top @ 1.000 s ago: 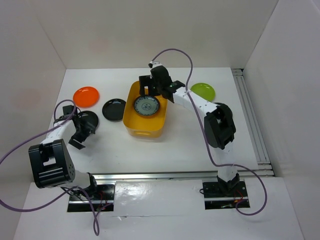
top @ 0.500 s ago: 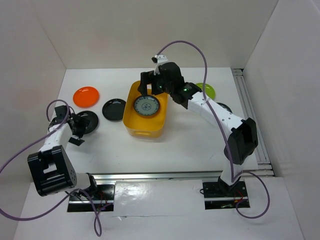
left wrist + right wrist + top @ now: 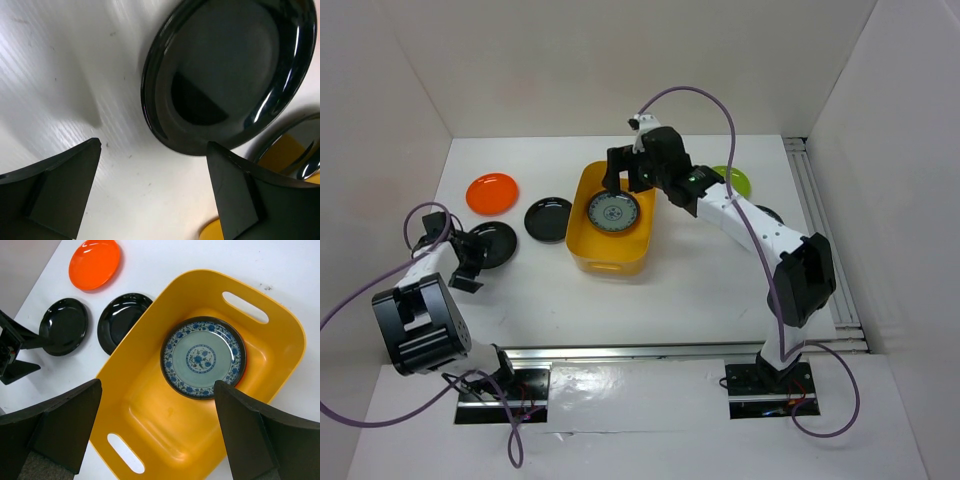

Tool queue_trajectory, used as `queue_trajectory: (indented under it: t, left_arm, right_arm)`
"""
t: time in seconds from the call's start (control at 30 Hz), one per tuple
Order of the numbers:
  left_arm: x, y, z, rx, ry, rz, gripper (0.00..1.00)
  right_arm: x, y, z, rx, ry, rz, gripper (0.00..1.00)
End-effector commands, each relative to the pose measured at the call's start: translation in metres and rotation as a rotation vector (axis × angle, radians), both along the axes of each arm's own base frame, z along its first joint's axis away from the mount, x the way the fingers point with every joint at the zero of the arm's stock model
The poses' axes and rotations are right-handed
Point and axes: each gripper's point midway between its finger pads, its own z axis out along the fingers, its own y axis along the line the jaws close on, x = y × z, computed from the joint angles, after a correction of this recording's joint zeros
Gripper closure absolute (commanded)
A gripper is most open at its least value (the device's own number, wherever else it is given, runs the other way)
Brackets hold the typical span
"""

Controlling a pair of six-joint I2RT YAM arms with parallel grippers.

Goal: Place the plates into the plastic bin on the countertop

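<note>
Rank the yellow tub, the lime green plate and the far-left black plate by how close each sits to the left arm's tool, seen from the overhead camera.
1. The far-left black plate: right beside the left tool, just past its tips.
2. The yellow tub: mid-table, off to the right.
3. The lime green plate: far right, toward the back.

1 blue-patt. plate (image 3: 203, 357) flat in yel. bin (image 3: 150, 430).

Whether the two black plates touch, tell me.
Apart. The right wrist view shows a strip of white countertop between the black plate nearer the bin and the other black plate.
</note>
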Motion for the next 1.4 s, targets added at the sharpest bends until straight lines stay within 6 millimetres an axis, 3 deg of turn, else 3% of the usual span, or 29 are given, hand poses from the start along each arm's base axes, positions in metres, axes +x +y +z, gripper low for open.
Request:
queue_trajectory:
  t: [0.0, 0.23, 0.37, 0.43, 0.57, 0.67, 0.77, 0.87, 1.07, 1.27, 1.3, 1.37]
  left_arm:
    - [0.018, 0.021, 0.008, 0.029, -0.058, 0.044, 0.00]
    - [0.017, 0.024, -0.020, -0.001, 0.001, 0.053, 0.07]
    - [0.013, 0.022, -0.034, -0.018, 0.027, 0.061, 0.25]
    - [0.012, 0.021, -0.037, -0.022, 0.035, 0.061, 0.52]
    - [0.005, 0.019, -0.044, -0.032, 0.074, 0.065, 0.89]
    - [0.001, 0.019, -0.043, -0.030, 0.098, 0.060, 1.00]
    - [-0.009, 0.016, -0.036, -0.030, 0.127, 0.056, 1.00]
    - [-0.008, 0.019, -0.014, -0.007, 0.087, 0.028, 1.00]
    - [0.022, 0.021, 0.085, 0.110, -0.215, -0.062, 1.00]
    - [0.056, -0.005, 0.151, 0.031, -0.471, -0.176, 1.00]
    - [0.064, -0.024, 0.164, -0.008, -0.534, -0.244, 1.00]
    - [0.079, -0.038, 0.190, -0.009, -0.655, -0.310, 1.00]
  right_arm:
    - [0.002, -0.004, 0.018, 0.026, -0.038, -0.003, 0.00]
    - [-0.001, -0.013, 0.016, 0.027, -0.040, -0.012, 0.00]
    - [-0.002, -0.019, 0.022, 0.034, -0.050, -0.021, 0.00]
    - [0.000, -0.024, 0.027, 0.039, -0.058, -0.030, 0.00]
    - [0.002, -0.028, 0.033, 0.056, -0.068, -0.044, 0.00]
    - [0.005, -0.032, 0.033, 0.063, -0.063, -0.057, 0.00]
    - [0.007, -0.036, 0.040, 0.073, -0.078, -0.066, 0.00]
    - [0.010, -0.039, 0.040, 0.079, -0.073, -0.078, 0.00]
    - [0.015, -0.047, 0.040, 0.085, -0.068, -0.100, 0.00]
    - [0.016, -0.062, 0.052, 0.094, -0.079, -0.142, 0.00]
    - [0.015, -0.072, 0.061, 0.097, -0.092, -0.164, 0.00]
    - [0.016, -0.079, 0.067, 0.104, -0.104, -0.177, 0.00]
